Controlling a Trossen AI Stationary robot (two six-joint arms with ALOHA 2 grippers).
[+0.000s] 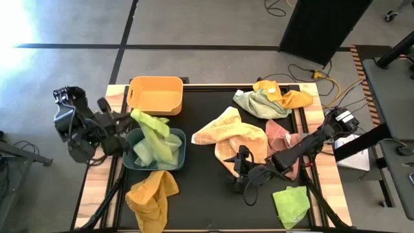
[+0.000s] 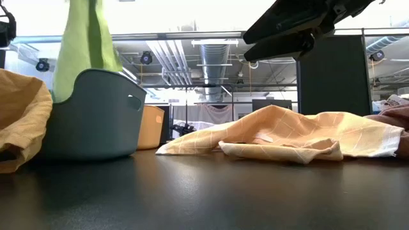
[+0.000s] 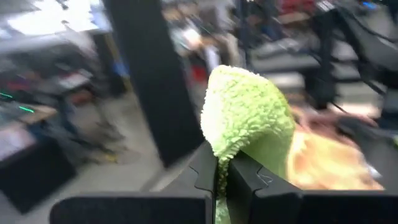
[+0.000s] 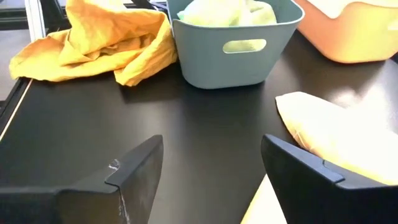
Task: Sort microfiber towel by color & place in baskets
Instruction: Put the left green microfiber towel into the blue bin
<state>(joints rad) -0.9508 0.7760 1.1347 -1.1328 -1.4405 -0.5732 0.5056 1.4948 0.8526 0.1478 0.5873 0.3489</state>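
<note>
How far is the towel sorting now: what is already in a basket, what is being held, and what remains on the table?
Done: green cloth already fills the blue-grey basket. In hand: the left gripper is shut on a green towel above that basket. Left: the yellow basket is empty; the yellow towel, the pale yellow towel, a pink towel, a green towel and the far pile remain. The right gripper hangs open beside the pale yellow towel.

Two baskets: yellow-orange basket (image 1: 154, 94), blue-grey basket (image 1: 143, 159). Seven loose towels: three green (image 1: 155, 133) (image 1: 291, 203) (image 1: 259, 102), three yellow-orange (image 1: 153, 191) (image 1: 231, 134) (image 1: 291, 96), one pink (image 1: 282, 141). Two arms.
</note>
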